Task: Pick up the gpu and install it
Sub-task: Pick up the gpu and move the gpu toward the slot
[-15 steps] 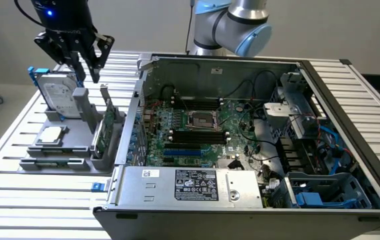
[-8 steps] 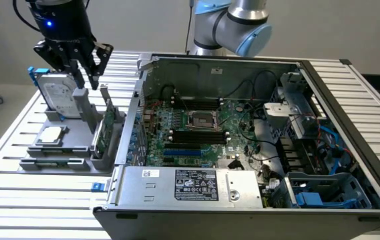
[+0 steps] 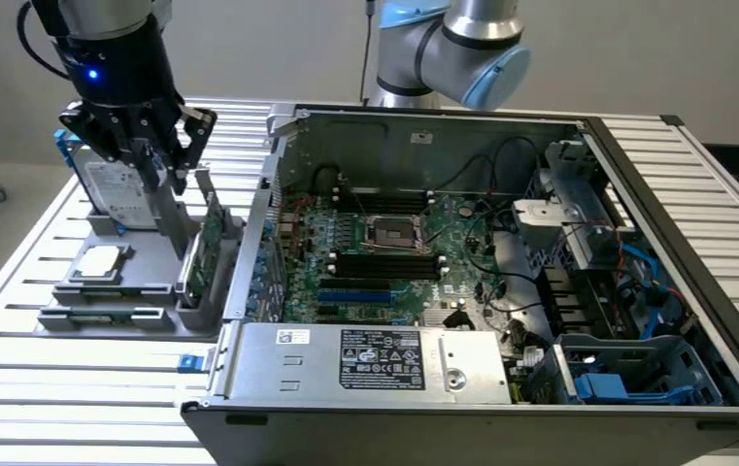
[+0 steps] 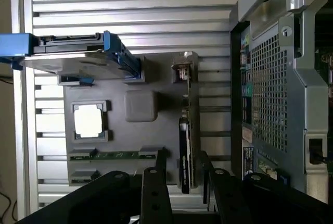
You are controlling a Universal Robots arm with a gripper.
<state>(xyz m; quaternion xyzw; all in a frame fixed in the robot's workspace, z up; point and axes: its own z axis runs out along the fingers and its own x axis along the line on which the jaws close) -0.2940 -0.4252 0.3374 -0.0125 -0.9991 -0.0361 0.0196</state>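
Open jaws mark our gripper [image 3: 168,173], which hangs over the grey parts tray [image 3: 149,291] at the exterior view's left. In the wrist view we see its black fingers [image 4: 155,182] standing apart, one on each side of the gpu [image 4: 190,114], with a clear gap on the cooler side; nothing is gripped.

We find the gpu upright on its edge in a slot of the tray, on the side nearest the computer case [image 3: 473,427]. Sharing the tray are a hard drive [image 3: 120,189] in a blue frame, standing on edge at the far end, a processor chip [image 3: 100,260] lying flat in a square pocket, and two memory sticks [image 3: 104,313] lying in their clips at the near end.

We see the case lying open just beside the tray on the slatted table [image 3: 32,408]. Inside it are the motherboard [image 3: 383,243], a silver power supply [image 3: 369,359] along the near wall, and a blue drive cage [image 3: 628,379] at the exterior view's right. The case's tall side wall rises close against the gpu's slot.

From the wrist view we get the card edge-on, its black cooler and silver end bracket plain, and the case's perforated rear panel; from the exterior view we get the case's interior and the arm [image 3: 460,49] behind it
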